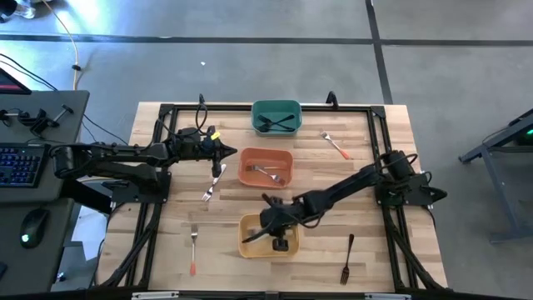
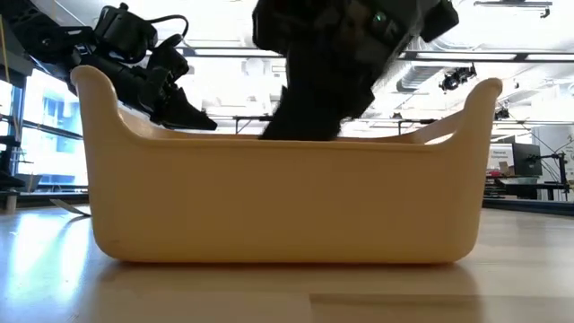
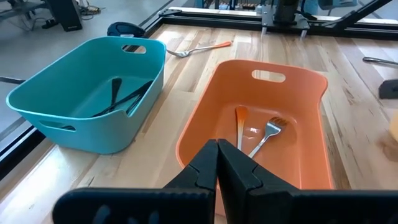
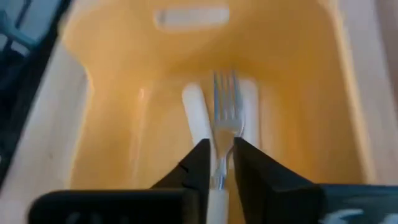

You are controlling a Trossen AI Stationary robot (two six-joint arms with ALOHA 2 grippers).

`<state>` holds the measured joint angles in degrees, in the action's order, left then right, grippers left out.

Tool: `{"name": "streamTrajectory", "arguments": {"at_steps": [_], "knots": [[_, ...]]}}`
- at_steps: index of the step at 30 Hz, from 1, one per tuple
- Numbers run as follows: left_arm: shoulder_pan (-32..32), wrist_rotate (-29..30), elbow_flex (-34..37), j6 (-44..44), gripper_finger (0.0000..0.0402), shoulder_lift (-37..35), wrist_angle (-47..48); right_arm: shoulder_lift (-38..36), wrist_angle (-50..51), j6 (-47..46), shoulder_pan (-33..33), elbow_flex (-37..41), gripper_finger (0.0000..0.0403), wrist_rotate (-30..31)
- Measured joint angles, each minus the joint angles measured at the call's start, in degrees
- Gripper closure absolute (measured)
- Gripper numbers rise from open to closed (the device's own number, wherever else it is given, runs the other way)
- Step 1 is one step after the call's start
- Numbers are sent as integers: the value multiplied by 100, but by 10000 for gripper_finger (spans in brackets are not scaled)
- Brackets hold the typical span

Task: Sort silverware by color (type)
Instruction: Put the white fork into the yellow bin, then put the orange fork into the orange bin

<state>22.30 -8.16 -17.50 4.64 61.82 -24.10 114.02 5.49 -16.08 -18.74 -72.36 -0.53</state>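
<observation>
The right gripper (image 4: 217,163) hangs low inside the yellow bin (image 1: 250,246), its fingers parted a little around the stem of a white-handled fork (image 4: 225,109) whose silver tines point toward the bin's far wall; from here I cannot tell whether the fork is pinched or already let go, but it lies over another white handle (image 4: 198,118) on the bin floor, so this looks like the drop into the pale-handled pile. The left gripper (image 3: 217,163) waits with its fingers pressed together and nothing between them, hovering just beside the near rim of the orange bin (image 3: 208,112), which holds two orange-handled forks (image 3: 256,134). Beyond it the green bin (image 3: 37,99) carries the dark utensils (image 3: 121,96), so each bin seems to take one colour. The wooden table (image 1: 375,267) has strays left on it: a pale fork (image 1: 211,185) near the left arm, an orange-handled fork (image 1: 192,250) toward the near left corner, another orange-handled fork (image 1: 336,146) by the far right, and a dark fork (image 1: 347,258) at the near right, all well apart from the bins. A black frame rims the table, a desk with a keyboard (image 1: 18,165) stands beside the left arm, and the floor around is grey concrete under bright ceiling lights.
</observation>
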Motion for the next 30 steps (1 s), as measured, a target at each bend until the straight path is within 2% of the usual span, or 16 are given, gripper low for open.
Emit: {"name": "streamTrajectory", "arguments": {"at_steps": [4,7,10,14,16,18,21,25,28,30], "knots": [[-1,0,0,7,401,0,13,-234,24,-18,-25,-2,316,35],[-1,0,0,22,401,0,19,-596,235,156,-107,-2,311,88],[-1,0,0,43,401,0,31,-1057,925,691,-262,-2,327,519],[-1,0,0,11,401,0,61,-1655,2091,1008,-474,9,376,1729],[-1,0,0,11,401,0,79,-1838,2562,1155,-536,11,395,2014],[-1,0,0,11,401,0,75,-1992,2628,1369,-564,118,395,2213],[-1,0,0,40,401,0,73,-2394,1932,1820,-470,768,400,2341],[-1,0,0,42,401,0,75,-3052,-3,2278,15,2357,401,2185],[-1,0,0,44,401,0,74,-3601,-1110,2208,552,3476,402,1912],[-1,0,0,50,401,0,47,-3978,-1231,1943,980,3998,402,1757]]}}
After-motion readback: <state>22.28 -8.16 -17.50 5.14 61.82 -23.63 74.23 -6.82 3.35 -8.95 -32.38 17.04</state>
